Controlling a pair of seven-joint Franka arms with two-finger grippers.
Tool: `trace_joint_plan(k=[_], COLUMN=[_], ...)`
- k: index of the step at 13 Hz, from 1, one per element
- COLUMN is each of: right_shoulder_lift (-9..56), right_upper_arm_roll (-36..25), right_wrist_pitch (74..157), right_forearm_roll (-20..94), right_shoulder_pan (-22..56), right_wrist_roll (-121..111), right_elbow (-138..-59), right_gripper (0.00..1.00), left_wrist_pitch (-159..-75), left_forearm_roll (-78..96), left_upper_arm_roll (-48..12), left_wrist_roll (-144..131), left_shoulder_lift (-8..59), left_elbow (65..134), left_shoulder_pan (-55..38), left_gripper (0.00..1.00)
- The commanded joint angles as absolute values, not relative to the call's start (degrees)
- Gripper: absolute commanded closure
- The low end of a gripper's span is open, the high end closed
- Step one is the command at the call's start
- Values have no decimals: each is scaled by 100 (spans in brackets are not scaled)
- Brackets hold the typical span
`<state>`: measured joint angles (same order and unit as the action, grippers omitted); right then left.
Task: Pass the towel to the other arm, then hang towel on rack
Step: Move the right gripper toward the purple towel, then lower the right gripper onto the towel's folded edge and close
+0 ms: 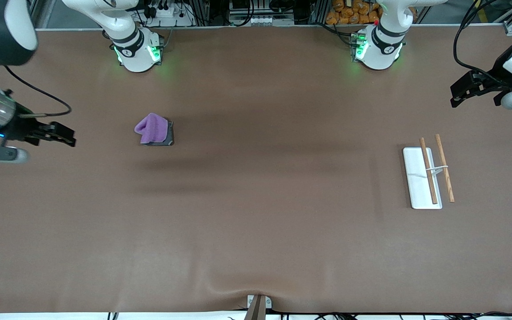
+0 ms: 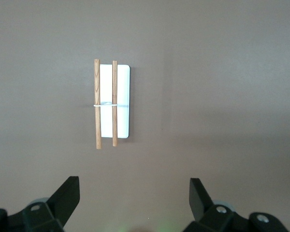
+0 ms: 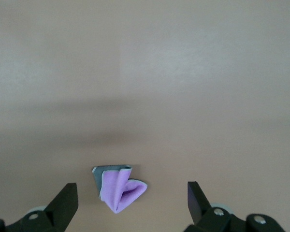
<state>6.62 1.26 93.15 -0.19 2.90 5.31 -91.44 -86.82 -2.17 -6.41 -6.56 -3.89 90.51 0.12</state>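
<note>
A folded purple and grey towel [image 1: 154, 130] lies on the brown table toward the right arm's end; it also shows in the right wrist view [image 3: 118, 189]. The rack [image 1: 428, 173], a white flat base with two brown rods, stands toward the left arm's end and shows in the left wrist view [image 2: 111, 103]. My right gripper [image 1: 70, 137] is open and empty, raised at the right arm's end of the table, apart from the towel; its own view shows it too [image 3: 131, 195]. My left gripper [image 1: 456, 94] is open and empty, raised at the left arm's end, apart from the rack; its own view shows it too [image 2: 134, 191].
The two arm bases [image 1: 137, 51] [image 1: 377, 46] stand along the table's edge farthest from the front camera. A small metal bracket [image 1: 258, 303] sits at the table's nearest edge. Cables and equipment lie off the table past the bases.
</note>
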Motion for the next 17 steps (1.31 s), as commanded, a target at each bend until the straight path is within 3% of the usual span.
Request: trace_joint_plan(k=[1,3,9,12,17], right_shoulder_lift=[939,932,870,879,967], right_upper_arm_roll=[114,105,97,88,88], right_wrist_pitch=[8939,8868,9052,9578,10010], right_forearm_roll=[-36,-35,501,510,999], right_shoulder_pan=[710,1115,949,932,133], right_wrist_roll=[606,659,571,563,563], right_elbow=[-9035,-9297,-10316,-10888,-11504], right_gripper=[0,0,0,0,0], left_wrist_pitch=[-8622,-8622,-8622,-8622,-8622], left_forearm_roll=[-123,-123,-123,-123,-123], left_upper_arm_roll=[-642,-642,-633,-633,-633], left_wrist_roll=[-545,-554,-545,-545,-545], left_shoulder_lift=[-422,-413,-413,-404,-396], left_elbow=[9035,9044,9044,9053,9053], left_shoulder_pan=[35,44,44,44,44], left_gripper=[0,0,0,0,0])
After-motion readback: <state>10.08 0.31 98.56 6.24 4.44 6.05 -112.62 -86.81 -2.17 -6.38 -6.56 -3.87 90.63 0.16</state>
